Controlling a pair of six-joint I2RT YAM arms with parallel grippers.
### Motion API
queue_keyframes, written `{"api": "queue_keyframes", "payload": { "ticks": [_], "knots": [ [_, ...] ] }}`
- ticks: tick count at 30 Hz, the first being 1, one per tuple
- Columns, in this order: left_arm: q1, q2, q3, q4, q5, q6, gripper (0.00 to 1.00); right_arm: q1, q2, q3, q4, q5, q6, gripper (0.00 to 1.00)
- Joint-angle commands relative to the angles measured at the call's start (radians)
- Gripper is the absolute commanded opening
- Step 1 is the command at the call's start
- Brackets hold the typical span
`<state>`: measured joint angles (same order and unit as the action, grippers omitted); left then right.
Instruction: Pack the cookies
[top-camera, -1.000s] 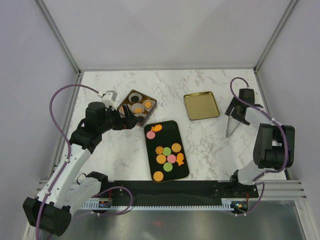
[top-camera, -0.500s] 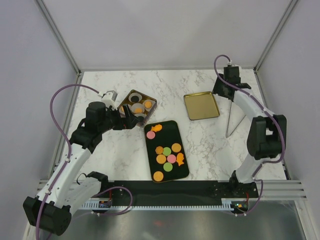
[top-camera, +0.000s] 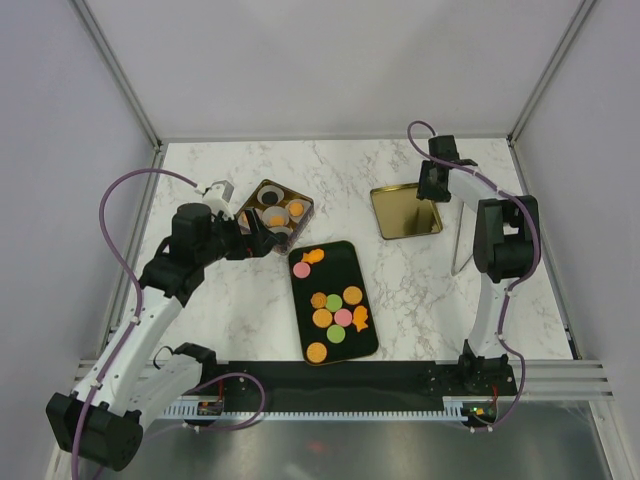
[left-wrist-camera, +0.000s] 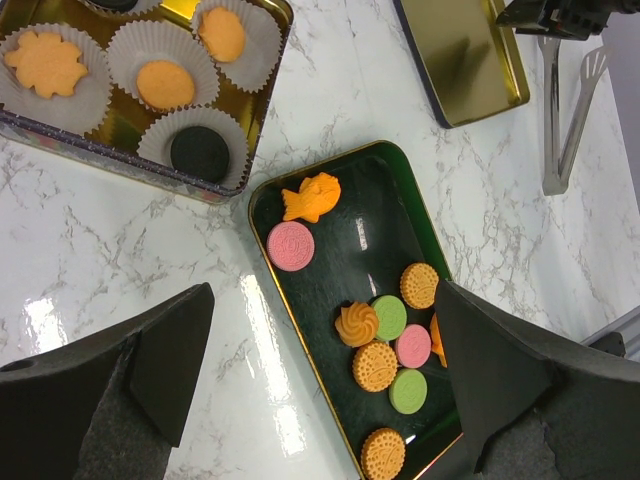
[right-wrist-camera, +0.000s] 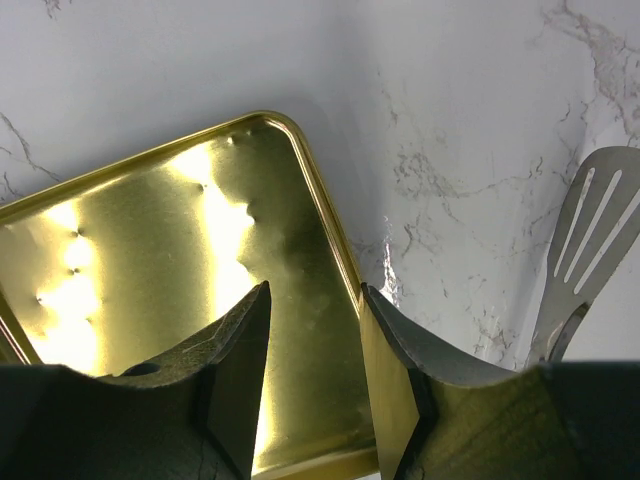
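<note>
**Near the far right corner of the table (top-camera: 400, 290): right claw astride the gold rim, cookies sitting on the black tray**

Most of the cookies (left-wrist-camera: 388, 317) are lying flat on the black tray (top-camera: 335, 272) at the middle of the marble. They are orange, pink and green rounds, with an orange fish at the far end. A few more orange ones are resting in white paper cups (left-wrist-camera: 120, 55) inside the open tin (top-camera: 303, 210), which is sitting just beyond the tray's far left corner. A dark round biscuit (left-wrist-camera: 200, 150) is occupying one cup.

The left claw (top-camera: 262, 238) is hanging above the table beside the tin. Its jaws are standing spread as wide as they go, and it is gripping nothing. Its wrist camera is looking down on both the tin and the black tray.

The right claw (right-wrist-camera: 315, 295) is reaching over the gold tray (top-camera: 400, 215), which is lying well apart from the cookies on the right. Its jaws are standing about half apart, one finger over the tray's inside and the other outside its right rim. A gap is showing between the fingers, wider than the rim, so nothing is being clamped.

A slotted metal spatula (right-wrist-camera: 590, 240) is lying on the marble just right of the gold tray.
</note>
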<state>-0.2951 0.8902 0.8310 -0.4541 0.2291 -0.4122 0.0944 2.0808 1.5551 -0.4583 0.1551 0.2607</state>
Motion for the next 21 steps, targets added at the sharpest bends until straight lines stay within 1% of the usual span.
{"api": "queue_keyframes", "payload": {
  "ticks": [1, 5, 15, 21],
  "knots": [
    [-0.001, 0.007, 0.036, 0.034, -0.001, -0.022, 1.00, -0.001, 0.021, 0.031, -0.017, 0.009, -0.028, 0.49],
    [-0.003, 0.015, 0.036, 0.035, 0.003, -0.025, 1.00, -0.002, -0.001, 0.005, -0.010, -0.002, -0.028, 0.48],
    [-0.001, 0.027, 0.033, 0.037, -0.001, -0.022, 1.00, -0.001, -0.054, -0.021, -0.005, 0.032, -0.028, 0.49],
    [-0.003, 0.027, 0.030, 0.035, -0.004, -0.019, 1.00, -0.024, -0.056, -0.030, -0.002, 0.026, -0.025, 0.49]
  ]
}}
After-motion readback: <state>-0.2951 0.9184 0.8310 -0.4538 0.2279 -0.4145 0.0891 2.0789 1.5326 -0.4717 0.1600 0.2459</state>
